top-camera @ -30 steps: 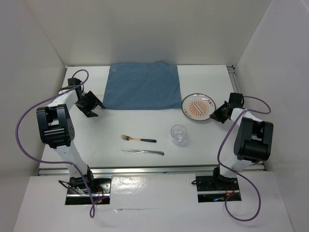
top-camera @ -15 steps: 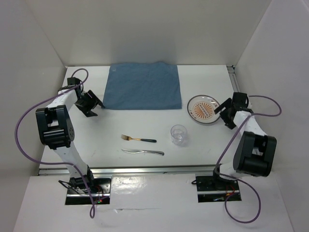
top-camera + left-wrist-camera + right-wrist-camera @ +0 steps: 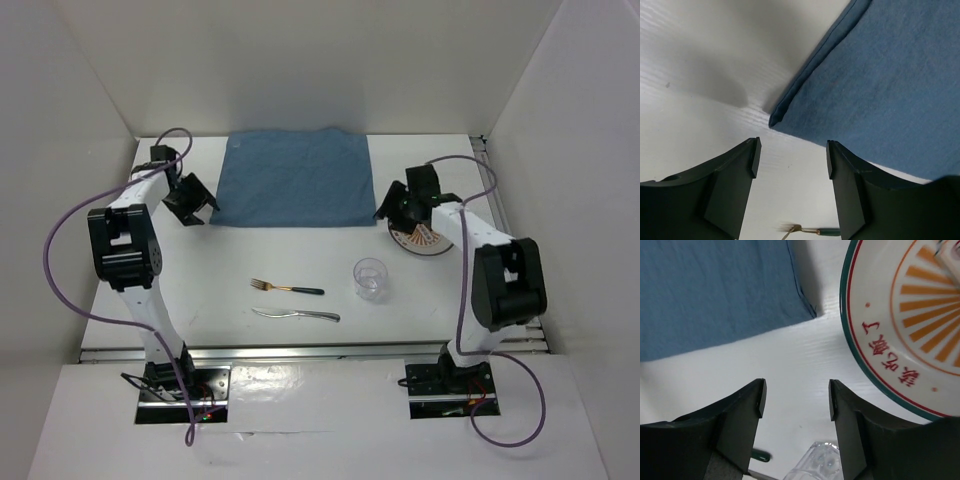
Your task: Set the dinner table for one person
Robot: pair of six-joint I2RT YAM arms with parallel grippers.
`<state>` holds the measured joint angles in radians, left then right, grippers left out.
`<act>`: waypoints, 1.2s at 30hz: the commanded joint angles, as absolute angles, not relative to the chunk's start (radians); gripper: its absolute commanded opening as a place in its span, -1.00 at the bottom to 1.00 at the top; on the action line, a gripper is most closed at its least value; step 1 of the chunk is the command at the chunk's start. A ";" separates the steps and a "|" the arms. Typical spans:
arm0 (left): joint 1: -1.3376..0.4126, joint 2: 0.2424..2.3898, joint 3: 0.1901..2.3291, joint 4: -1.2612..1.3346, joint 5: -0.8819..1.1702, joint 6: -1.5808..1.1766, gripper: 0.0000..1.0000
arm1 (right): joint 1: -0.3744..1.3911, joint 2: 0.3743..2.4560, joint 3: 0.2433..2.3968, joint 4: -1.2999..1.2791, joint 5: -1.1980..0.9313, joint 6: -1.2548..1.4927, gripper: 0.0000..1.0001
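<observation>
Blue woven placemat (image 3: 880, 75), round glazed orange-rayed plate (image 3: 905, 330), left gripper (image 3: 792, 150) and right gripper (image 3: 797, 390) wide, empty

Open gap between cloth (image 3: 290, 180) and fork (image 3: 286, 288), glass (image 3: 370, 279) near plate (image 3: 425, 240)

The placemat (image 3: 292, 178) is matt woven cloth; the plate (image 3: 890, 355) glossy glazed ceramic; the dinner table (image 3: 200, 290) smooth, faintly grained white; the tumbler (image 3: 370, 278) clear and glossy; the knife (image 3: 296, 314) shiny metal.

The dinner table (image 3: 205, 290) is a large, flat, plain white rectangular tabletop. It lies level. A metal rail (image 3: 310, 351) runs along its near edge, from left to right.
</observation>
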<state>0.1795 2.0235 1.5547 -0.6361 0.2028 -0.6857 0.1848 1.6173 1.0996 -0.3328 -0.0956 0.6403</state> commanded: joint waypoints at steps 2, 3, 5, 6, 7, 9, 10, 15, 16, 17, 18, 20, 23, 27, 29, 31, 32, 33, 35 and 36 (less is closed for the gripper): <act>0.147 2.063 1.612 -0.678 0.140 -0.689 0.44 | 0.209 1.712 1.147 -0.268 -0.192 0.704 0.30; 0.138 2.074 1.612 -0.678 0.127 -0.689 0.44 | 0.224 1.738 1.158 -0.258 -0.192 0.716 0.30; 0.138 2.085 1.612 -0.678 0.117 -0.698 0.44 | 0.236 1.762 1.169 -0.258 -0.192 0.727 0.30; 0.138 2.094 1.602 -0.678 0.117 -0.698 0.44 | 0.236 1.787 1.180 -0.258 -0.178 0.738 0.30; 0.138 2.094 1.601 -0.678 0.117 -0.698 0.40 | 0.236 1.799 1.180 -0.258 -0.169 0.752 0.30; 0.129 2.115 1.601 -0.678 0.117 -0.698 0.25 | 0.236 1.834 1.180 -0.239 -0.169 0.762 0.30; 0.129 2.129 1.601 -0.678 0.117 -0.707 0.05 | 0.236 1.844 1.189 -0.239 -0.158 0.771 0.30; 0.129 2.151 1.620 -0.678 0.107 -0.707 -0.49 | 0.236 1.899 1.212 -0.192 -0.135 0.781 0.24; 0.129 2.151 1.620 -0.687 0.097 -0.707 -0.51 | 0.236 1.925 1.242 -0.192 -0.144 0.781 0.21; 0.129 2.151 1.632 -0.687 0.097 -0.707 -0.57 | 0.236 1.937 1.255 -0.202 -0.135 0.781 0.21; 0.129 2.151 1.632 -0.687 0.097 -0.707 -0.63 | 0.236 1.937 1.264 -0.202 -0.135 0.781 0.21; 0.129 2.160 1.655 -0.687 0.097 -0.707 -0.67 | 0.236 1.953 1.275 -0.202 -0.135 0.781 0.21; 0.129 2.181 1.680 -0.696 0.106 -0.707 -0.82 | 0.236 1.963 1.275 -0.193 -0.103 0.790 0.21; 0.129 2.213 1.719 -0.716 0.115 -0.707 -1.00 | 0.236 1.997 1.293 -0.184 -0.068 0.790 0.08; 0.129 2.223 1.730 -0.727 0.115 -0.707 -1.00 | 0.236 2.009 1.313 -0.184 -0.055 0.790 -0.11; 0.129 2.223 1.730 -0.727 0.115 -0.698 -1.00 | 0.236 2.010 1.313 -0.184 -0.044 0.781 -0.49; 0.129 2.223 1.730 -0.727 0.115 -0.698 -1.00 | 0.236 2.010 1.313 -0.184 -0.044 0.781 -0.63; 0.129 2.212 1.730 -0.727 0.115 -0.698 -1.00 | 0.236 2.010 1.313 -0.184 -0.032 0.781 -0.75; 0.129 2.189 1.718 -0.727 0.104 -0.698 -1.00 | 0.236 2.010 1.313 -0.198 -0.020 0.767 -1.00; 0.129 2.180 1.704 -0.727 0.095 -0.698 -1.00 | 0.236 1.997 1.313 -0.198 -0.020 0.756 -1.00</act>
<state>0.1299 2.1963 1.7081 -0.7078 0.1249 -0.7090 0.2295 2.0029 1.2789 -0.2119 -0.0841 0.7776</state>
